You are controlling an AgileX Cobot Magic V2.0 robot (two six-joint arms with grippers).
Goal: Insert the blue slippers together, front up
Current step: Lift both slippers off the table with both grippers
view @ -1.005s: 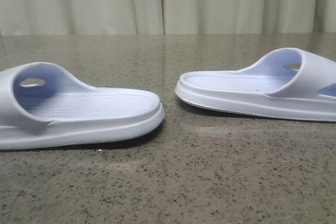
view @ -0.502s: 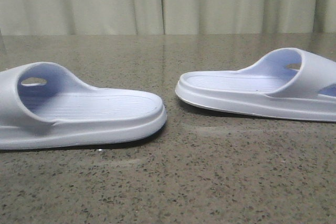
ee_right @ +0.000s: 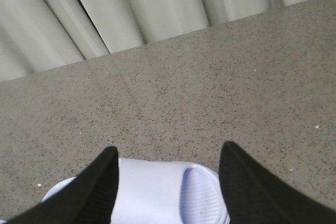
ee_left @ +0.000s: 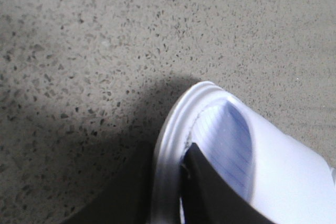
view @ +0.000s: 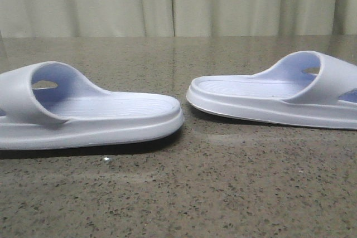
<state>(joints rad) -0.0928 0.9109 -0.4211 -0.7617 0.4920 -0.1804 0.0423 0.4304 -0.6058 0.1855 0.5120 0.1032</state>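
Two pale blue-white slippers lie on the table, open ends facing each other. The left slipper (view: 111, 115) has its strap at the far left; the right slipper (view: 251, 96) has its strap at the far right. Neither gripper shows in the front view. In the left wrist view my left gripper (ee_left: 169, 149) is shut on the sole rim of the left slipper (ee_left: 273, 182), one finger inside beside the ribbed footbed, one outside. In the right wrist view my right gripper (ee_right: 169, 149) is open, its fingers spread above the right slipper's strap (ee_right: 152, 192), not touching.
The speckled grey-brown stone table (view: 223, 193) runs back to a pale pleated curtain (view: 178, 1). A gap of bare table lies between the two slippers. A small bright speck (view: 106, 160) lies in front of the left slipper.
The left slipper has slid to the right, toward the right slipper, and turned a little. The right slipper has not moved.
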